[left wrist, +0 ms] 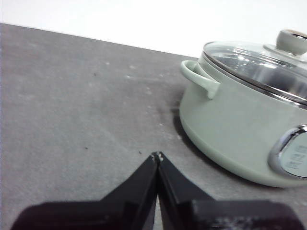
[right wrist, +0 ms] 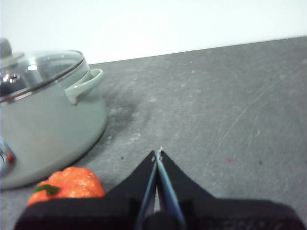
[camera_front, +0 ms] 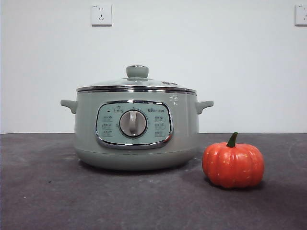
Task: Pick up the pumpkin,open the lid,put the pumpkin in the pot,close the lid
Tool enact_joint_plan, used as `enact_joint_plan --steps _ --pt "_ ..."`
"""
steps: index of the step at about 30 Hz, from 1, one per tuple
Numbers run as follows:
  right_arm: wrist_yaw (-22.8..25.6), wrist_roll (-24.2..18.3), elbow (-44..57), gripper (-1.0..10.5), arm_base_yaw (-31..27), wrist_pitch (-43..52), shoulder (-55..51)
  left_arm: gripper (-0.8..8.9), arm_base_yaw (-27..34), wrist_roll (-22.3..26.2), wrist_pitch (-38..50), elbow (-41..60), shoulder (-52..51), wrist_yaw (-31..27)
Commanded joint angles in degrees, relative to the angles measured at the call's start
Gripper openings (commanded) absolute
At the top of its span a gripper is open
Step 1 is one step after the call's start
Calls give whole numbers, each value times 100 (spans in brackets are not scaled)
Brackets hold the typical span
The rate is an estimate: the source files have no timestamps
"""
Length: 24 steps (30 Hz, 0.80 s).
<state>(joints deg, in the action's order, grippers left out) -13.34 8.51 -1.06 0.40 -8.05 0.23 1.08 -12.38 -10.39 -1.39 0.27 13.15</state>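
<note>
The sage-green pot [camera_front: 136,127] stands mid-table with its dial facing the front camera. Its glass lid [camera_front: 136,85] sits shut on the rim, knob [camera_front: 137,71] up. The orange pumpkin [camera_front: 233,164] rests on the table just right of the pot, green stem up. My left gripper [left wrist: 157,155] is shut and empty, hanging over bare table beside the pot [left wrist: 240,129] and its handle. My right gripper [right wrist: 158,153] is shut and empty too, above the table with the pumpkin [right wrist: 67,186] close beside its jaws and the pot [right wrist: 48,124] beyond. Neither arm shows in the front view.
The dark grey tabletop [camera_front: 48,191] spreads around the pot. A white wall with two power sockets [camera_front: 101,15] stands behind the table.
</note>
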Motion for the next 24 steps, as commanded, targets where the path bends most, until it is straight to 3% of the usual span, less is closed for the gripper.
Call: enact_joint_plan --steps 1,3,7,11,19,24 --pt "17 501 55 2 13 35 -17 -8 11 -251 15 -186 -7 50" --pt "15 581 50 2 13 68 -17 -8 13 -389 -31 -363 -7 52" --pt "-37 1239 35 2 15 61 -15 -8 13 -420 -264 -831 -2 50" --pt "-328 1574 -144 -11 22 142 -13 -8 13 -422 -579 -1351 4 50" --pt "-313 1281 -1357 -12 81 225 461 -8 11 -409 -1095 -2413 544 149" --pt "-514 844 -2573 -12 87 -509 1353 -8 11 -205 -1255 -3130 1447 734"
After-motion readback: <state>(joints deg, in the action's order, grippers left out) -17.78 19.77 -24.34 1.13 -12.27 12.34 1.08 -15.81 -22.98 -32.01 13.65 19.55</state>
